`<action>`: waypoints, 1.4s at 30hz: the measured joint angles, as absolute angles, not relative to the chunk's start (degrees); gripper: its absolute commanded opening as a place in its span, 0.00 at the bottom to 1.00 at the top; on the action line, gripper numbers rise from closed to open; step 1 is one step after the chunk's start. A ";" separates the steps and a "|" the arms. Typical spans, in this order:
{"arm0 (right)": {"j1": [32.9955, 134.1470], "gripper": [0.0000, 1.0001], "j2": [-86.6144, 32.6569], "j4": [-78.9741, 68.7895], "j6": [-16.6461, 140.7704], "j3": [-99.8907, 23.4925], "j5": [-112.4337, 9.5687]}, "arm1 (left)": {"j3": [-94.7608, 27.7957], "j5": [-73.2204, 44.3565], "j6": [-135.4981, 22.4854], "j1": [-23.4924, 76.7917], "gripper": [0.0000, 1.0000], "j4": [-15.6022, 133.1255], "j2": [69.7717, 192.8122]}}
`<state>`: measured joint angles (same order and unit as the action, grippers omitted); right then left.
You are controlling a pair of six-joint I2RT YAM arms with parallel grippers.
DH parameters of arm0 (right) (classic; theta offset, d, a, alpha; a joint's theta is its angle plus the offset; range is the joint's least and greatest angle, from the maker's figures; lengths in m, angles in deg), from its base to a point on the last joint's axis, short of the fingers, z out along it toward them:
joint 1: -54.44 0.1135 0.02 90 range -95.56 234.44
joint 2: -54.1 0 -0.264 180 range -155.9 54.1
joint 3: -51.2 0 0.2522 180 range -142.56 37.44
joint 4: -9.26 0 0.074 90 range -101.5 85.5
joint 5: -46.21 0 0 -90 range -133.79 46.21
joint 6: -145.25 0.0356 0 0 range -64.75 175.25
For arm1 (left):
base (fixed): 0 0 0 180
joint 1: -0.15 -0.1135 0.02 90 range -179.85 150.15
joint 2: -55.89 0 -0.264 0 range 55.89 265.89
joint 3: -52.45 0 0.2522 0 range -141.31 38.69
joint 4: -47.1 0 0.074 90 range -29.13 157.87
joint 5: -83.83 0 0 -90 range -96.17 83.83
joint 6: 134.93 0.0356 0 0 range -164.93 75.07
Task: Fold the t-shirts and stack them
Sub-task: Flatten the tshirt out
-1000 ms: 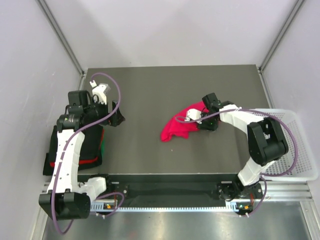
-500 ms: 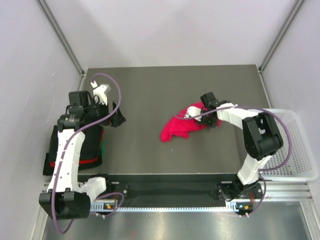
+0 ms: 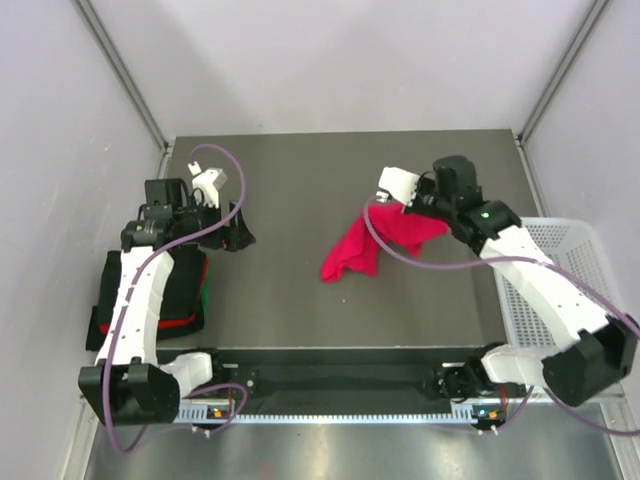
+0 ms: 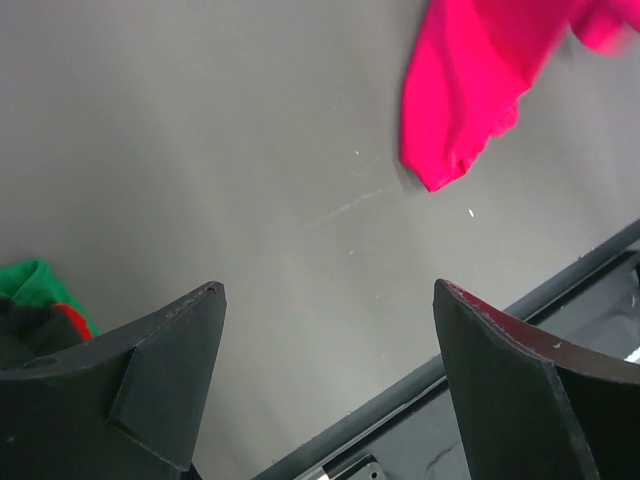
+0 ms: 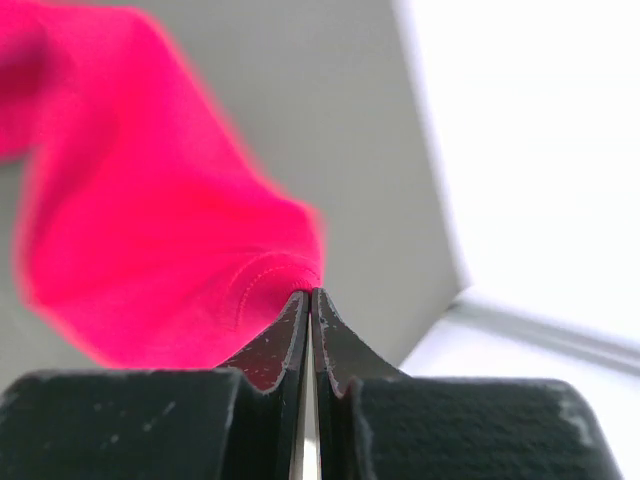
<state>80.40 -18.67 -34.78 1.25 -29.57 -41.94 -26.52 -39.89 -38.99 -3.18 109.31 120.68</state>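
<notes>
1. right hand (image 5: 308, 295): the jaws are pressed fully together and pinch a small fold of the magenta t-shirt (image 3: 375, 245). a stitched edge lies just beside the pinch.

2. magenta t-shirt: it is near the middle of the desk (image 3: 300, 180), toward the right. the upper end is gathered at the right hand. the lower end trails toward the near edge and appears to rest on the desk surface. the garment is bunched, not spread.

3. left hand (image 4: 328, 290): the jaws stand wide apart and hold nothing. it hovers over the bare desk on the left side, well apart from the magenta t-shirt.

4. pile of folded t-shirts (image 3: 188, 285): it sits at the left edge of the desk, partly under the left arm. black, red and green layers show.

5. white mesh basket (image 3: 610, 300): it stands on the desk, at the right edge.

6. handling: the cloth is judged light, soft and limp. it keeps no shape and drapes from any single pinch. breakage is not a concern, but a thin fold can slip from the jaws.

7. recommended hold: grip on stitched edges, such as the shoulders or the hem corners. use one hand at each side, so the shirt opens flat for folding.
</notes>
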 measured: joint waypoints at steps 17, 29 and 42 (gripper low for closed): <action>81.97 0.00 -22.34 -33.86 2.45 -40.85 -38.45 | -33.87 -28.80 -34.34 26.52 0.89 108.96 147.15; 76.27 0.00 -22.85 -33.07 5.62 -40.21 -37.42 | -45.67 -23.56 -34.49 32.92 0.78 109.55 166.76; 74.74 0.00 -22.85 -32.94 8.11 -39.82 -37.46 | -47.48 -24.26 -34.40 36.36 0.30 111.54 172.72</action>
<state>74.74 -22.85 -32.94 8.11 -39.82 -37.46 -47.48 -24.26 -34.40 36.36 111.54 172.72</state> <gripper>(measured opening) 0.006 0.489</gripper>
